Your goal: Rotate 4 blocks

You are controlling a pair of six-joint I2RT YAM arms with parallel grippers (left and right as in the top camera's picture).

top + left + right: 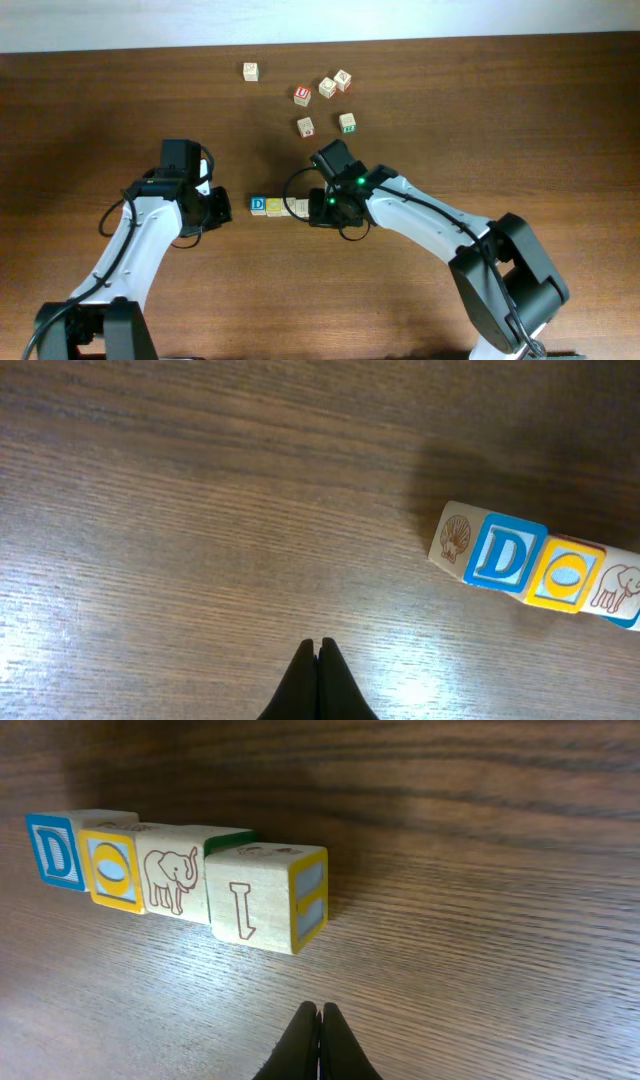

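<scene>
1. Left arm: I see it come in from the near left with its forearm angled toward the centre. The left hand [318, 652] sits low over the dark wood-grain counter [150, 510], fingers pressed fully together and holding nothing.
2. Right arm: it extends from the near right with the elbow bent. The right hand [318, 1012] is also pinched fully together and empty, its tips just beside the row's right end, not touching.
3. Blocks: all four lie in one touching row at the counter's centre, between the two hands. From left to right:
   - blue-framed wooden cube with a blue D [55, 850]
   - yellow-faced wooden cube with an O [113, 870]
   - pale wooden cube with an elephant outline [170, 878]
   - pale wooden cube with a thin brown letter [250, 905]
4. The left hand is apart from the D cube, to its left.
5. Loose cubes lie on the far side, among them a red-faced U cube [302, 95].
</scene>
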